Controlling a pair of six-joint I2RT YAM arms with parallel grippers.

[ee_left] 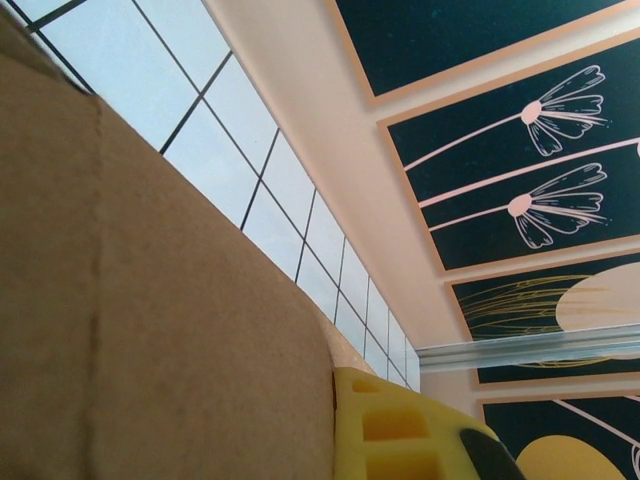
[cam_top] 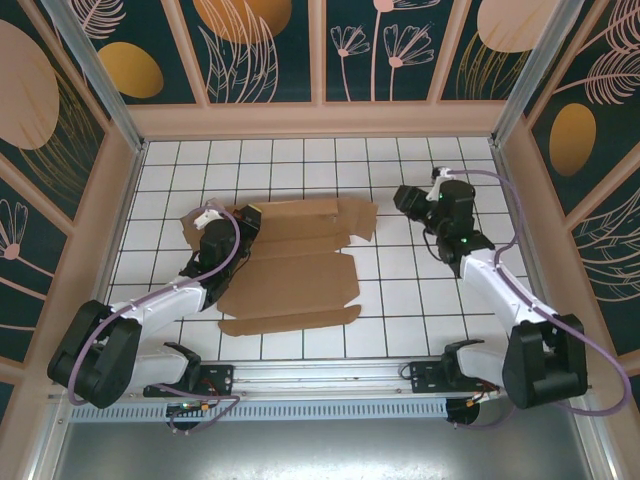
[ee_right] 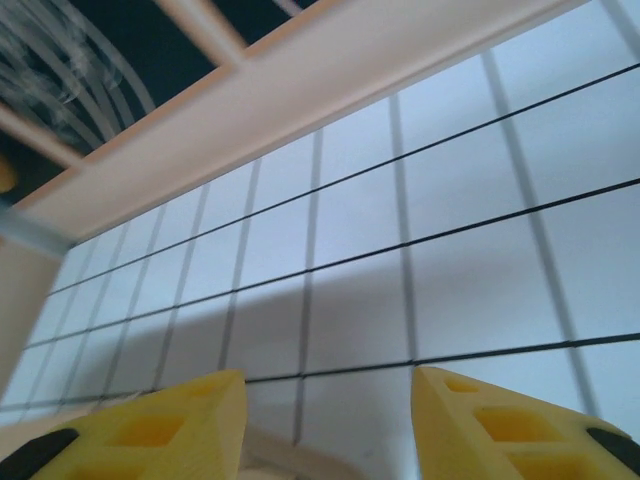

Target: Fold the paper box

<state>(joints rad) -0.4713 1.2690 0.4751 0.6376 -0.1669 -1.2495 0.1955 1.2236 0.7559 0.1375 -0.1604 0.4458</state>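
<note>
White-tiled table (cam_top: 400, 300), floral panels (cam_top: 265, 45) all round. Box (cam_top: 300, 270) lying left of centre as a brown sheet with its back side raised, creases and flaps showing, one long strip toward the arm bases and the rest stretching toward the back wall.

Barely started, by the look of it. Only the back wall raised, no tabs tucked, nothing box-shaped yet.

Left gripper (cam_top: 245, 217) parked right on the far left corner of the sheet, jaws together. From the left wrist, cardboard rising right against one yellow finger (ee_left: 400, 430) and covering the spot where the other would sit. So pretty surely pinched on the flap's edge.

Right gripper (cam_top: 405, 197) off to the right of the sheet, near its far right flap but not touching. Jaws apart, nothing between them, just bare tiles past both fingers (ee_right: 160, 425).

Left to do, judging from this: almost everything. Raising the other sides along the creases, folding the flaps in, locking the tabs. Guessing the pinched flap goes first.
</note>
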